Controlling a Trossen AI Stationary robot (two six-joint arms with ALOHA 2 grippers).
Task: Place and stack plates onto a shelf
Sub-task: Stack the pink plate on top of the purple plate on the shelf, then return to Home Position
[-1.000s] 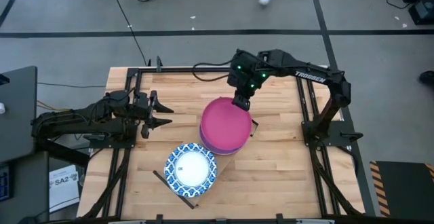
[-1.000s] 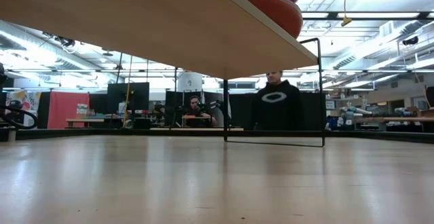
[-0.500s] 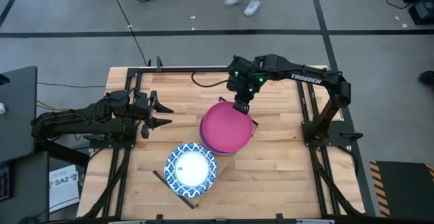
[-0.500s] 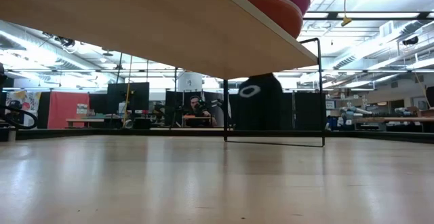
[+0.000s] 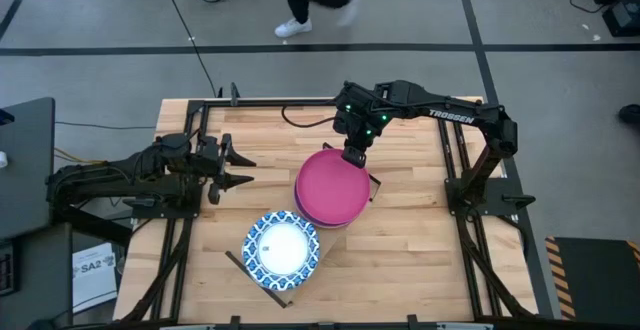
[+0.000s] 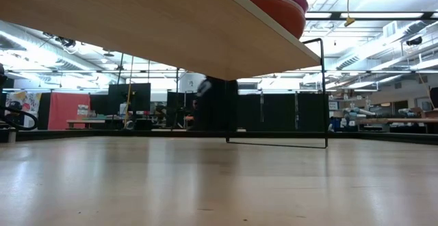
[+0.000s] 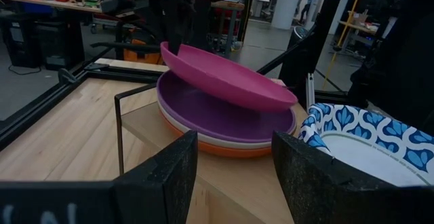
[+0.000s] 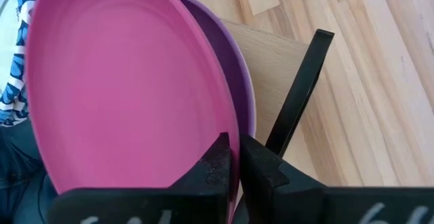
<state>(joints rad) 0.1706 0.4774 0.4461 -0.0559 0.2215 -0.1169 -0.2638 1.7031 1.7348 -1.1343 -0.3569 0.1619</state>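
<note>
Right gripper (image 5: 354, 156), high view: pinches the magenta plate's (image 5: 333, 184) far rim above the shelf (image 5: 374, 187) stack. Left wrist view: plate tilted over purple plate (image 7: 224, 108); left gripper (image 7: 234, 176) part open, empty.

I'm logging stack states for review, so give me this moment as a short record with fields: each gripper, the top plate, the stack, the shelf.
right gripper: shut on the rim of the magenta plate, at its far edge
magenta plate: tilted, gripped edge raised, over the purple plate
stack: purple plate on a beige one, orange plate at the bottom
shelf: carries the stack and a blue-rimmed plate
left gripper: open, holds nothing, waits left of the shelf
</note>
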